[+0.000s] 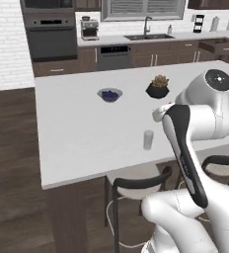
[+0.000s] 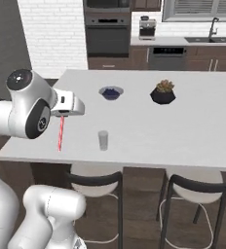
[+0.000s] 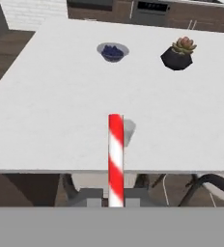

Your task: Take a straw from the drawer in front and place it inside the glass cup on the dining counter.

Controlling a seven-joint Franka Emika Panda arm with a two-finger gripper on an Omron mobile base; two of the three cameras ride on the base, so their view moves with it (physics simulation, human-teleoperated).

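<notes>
- My hand (image 2: 62, 115) is clamped on the straw (image 2: 61, 134), which hangs straight down from it above the near edge of the surface (image 2: 183, 131).
- The cup (image 2: 103, 140) stands upright on the surface, just beyond the straw's tip in the hand view, not touching.
- A bowl (image 2: 111, 93) and a plant pot (image 2: 163, 94) are far beyond my hand.

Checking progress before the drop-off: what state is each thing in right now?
end effector: shut on the straw.
straw: held, hanging upright, not in the cup.
glass cup: upright on the dining counter, nothing in it.
bowl: upright, blue contents.
plant pot: upright.
drawer: pulled open on the far cabinets.
</notes>
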